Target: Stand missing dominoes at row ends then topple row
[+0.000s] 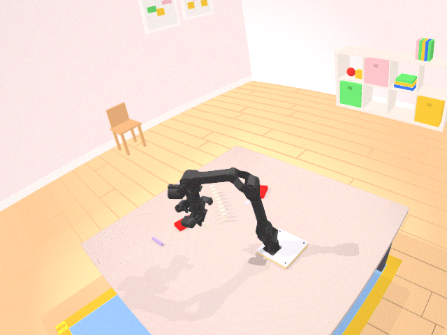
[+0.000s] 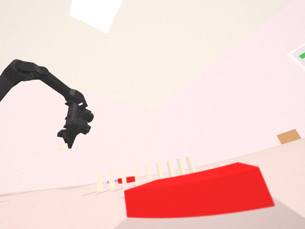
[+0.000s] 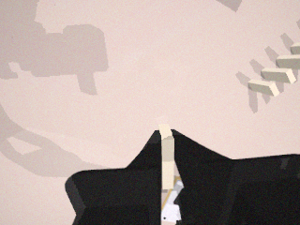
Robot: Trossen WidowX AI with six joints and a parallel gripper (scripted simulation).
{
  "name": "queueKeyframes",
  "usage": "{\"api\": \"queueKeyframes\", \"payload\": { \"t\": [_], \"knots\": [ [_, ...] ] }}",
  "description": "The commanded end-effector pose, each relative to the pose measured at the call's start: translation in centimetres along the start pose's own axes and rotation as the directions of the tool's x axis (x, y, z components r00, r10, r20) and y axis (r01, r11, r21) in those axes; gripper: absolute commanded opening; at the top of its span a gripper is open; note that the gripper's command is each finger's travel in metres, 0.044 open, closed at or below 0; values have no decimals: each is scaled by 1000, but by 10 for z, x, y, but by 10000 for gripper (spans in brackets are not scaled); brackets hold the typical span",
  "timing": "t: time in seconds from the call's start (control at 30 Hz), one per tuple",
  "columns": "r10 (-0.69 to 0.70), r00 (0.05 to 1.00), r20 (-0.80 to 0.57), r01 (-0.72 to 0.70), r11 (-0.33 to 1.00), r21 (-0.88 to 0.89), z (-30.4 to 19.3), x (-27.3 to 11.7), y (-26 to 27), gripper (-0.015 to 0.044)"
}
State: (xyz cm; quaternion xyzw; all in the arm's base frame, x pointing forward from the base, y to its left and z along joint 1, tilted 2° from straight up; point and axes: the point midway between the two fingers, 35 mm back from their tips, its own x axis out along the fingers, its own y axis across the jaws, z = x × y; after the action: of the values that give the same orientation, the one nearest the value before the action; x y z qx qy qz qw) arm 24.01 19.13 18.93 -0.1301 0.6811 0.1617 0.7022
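My gripper (image 1: pixel 202 223) (image 2: pixel 69 148) (image 3: pixel 164 133) is shut on a cream domino (image 1: pixel 205 225) (image 2: pixel 62 146) (image 3: pixel 168 155). The domino is held lengthwise, roughly level, up off the table and to the side of the row's near end. The standing row of several cream dominoes (image 1: pixel 224 218) (image 2: pixel 99 181) is upright and evenly spaced. In the wrist view a few row dominoes (image 3: pixel 262 87) show at the upper right, apart from the fingers. No other loose domino can be made out.
A red block (image 1: pixel 264 191) (image 2: pixel 197 199) lies beyond the row and looms large in the exterior view. Another red block (image 1: pixel 179 224) (image 2: pixel 126 180) lies behind the gripper, near a purple stick (image 1: pixel 157 241). A small pale piece (image 1: pixel 246 202) (image 2: pixel 122 196) lies beside the row. The arm stands on a white base plate (image 1: pixel 290 248).
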Motion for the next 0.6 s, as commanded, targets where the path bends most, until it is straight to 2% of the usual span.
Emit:
{"api": "queueKeyframes", "payload": {
  "t": [0.0,0.57],
  "knots": [
    [4,1000,7,-7,948,319,7,-2,70,26],
    [1,1000,22,-8,945,327,9,0,75,26]
  ]
}}
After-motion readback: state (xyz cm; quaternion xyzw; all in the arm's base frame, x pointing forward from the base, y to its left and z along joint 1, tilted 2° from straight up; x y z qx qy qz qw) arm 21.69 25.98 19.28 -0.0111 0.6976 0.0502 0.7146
